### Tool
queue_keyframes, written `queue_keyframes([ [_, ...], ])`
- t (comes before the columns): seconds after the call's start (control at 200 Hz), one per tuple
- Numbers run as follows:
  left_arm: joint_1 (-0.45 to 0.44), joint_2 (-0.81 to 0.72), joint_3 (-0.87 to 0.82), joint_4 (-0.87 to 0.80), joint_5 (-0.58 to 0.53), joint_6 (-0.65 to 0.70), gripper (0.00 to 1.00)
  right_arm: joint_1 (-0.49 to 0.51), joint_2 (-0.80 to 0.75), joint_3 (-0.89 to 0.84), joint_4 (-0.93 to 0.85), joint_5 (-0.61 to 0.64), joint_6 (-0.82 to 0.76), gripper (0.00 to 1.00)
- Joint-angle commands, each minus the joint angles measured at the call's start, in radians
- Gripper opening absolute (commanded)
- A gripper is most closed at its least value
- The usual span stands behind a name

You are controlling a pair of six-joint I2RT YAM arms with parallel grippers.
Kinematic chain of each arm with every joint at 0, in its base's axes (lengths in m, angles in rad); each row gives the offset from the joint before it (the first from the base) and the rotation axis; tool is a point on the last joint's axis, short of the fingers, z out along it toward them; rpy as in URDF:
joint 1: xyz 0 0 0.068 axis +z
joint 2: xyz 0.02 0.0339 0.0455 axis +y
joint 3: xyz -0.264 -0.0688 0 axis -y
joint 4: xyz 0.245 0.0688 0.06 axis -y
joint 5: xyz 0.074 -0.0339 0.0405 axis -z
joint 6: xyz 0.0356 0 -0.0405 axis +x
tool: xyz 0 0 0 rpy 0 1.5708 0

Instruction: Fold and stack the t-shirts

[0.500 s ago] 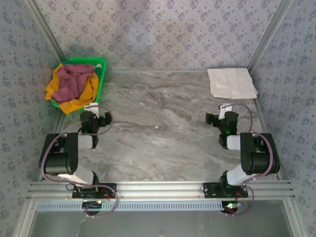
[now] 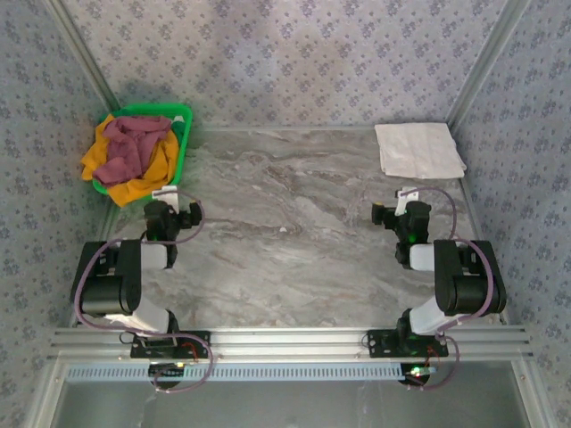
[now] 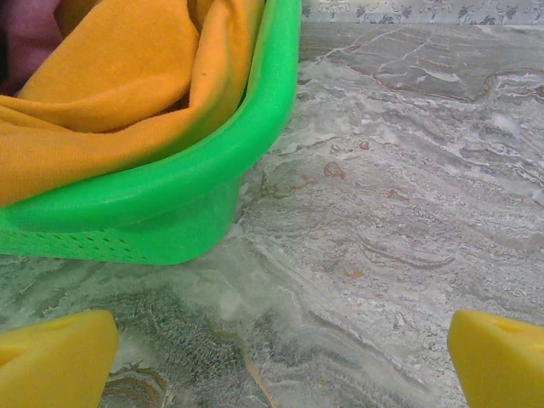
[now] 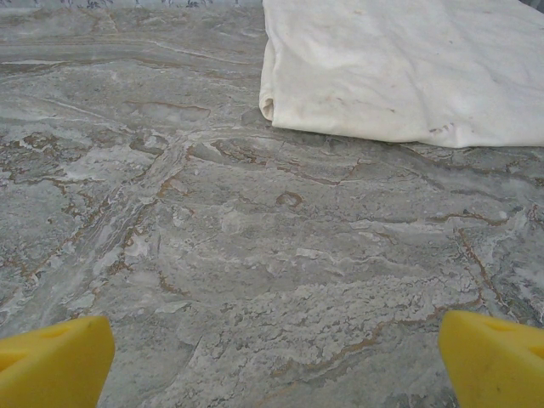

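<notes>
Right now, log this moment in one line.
left pincer open | right pincer open | maroon t-shirt, orange t-shirt in green basket | white cloth folded, far right

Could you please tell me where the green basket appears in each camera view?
Top external: green basket, far left corner of the table.
Left wrist: upper left, orange shirt inside.
Right wrist: faces the white cloth instead.
Shared landmark: the marble tabletop.

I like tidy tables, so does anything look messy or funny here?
Just one messy spot: the orange t-shirt hangs over the rim of the green basket at the far left, with the maroon t-shirt crumpled on top. The white cloth at the far right lies neatly flat. Nothing looks spilled or broken.
</notes>
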Motion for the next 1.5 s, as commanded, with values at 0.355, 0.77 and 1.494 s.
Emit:
queue_keyframes([
  [0.355, 0.002, -0.013, 0.007, 0.005, 0.019, -0.005, 1.00, -0.006, -0.029, 0.017, -0.001, -0.008, 0.013, 1.00],
  [0.77, 0.008, -0.121, 0.748, -0.907, -0.019, -0.146, 1.00, 0.162, -0.299, 0.485, -0.714, 0.037, 0.065, 1.00],
  [1.494, 0.053, 0.487, 1.512, -1.285, -0.236, -0.180, 0.91, 0.270, -0.108, 0.643, -0.826, 0.052, 0.066, 1.00],
])
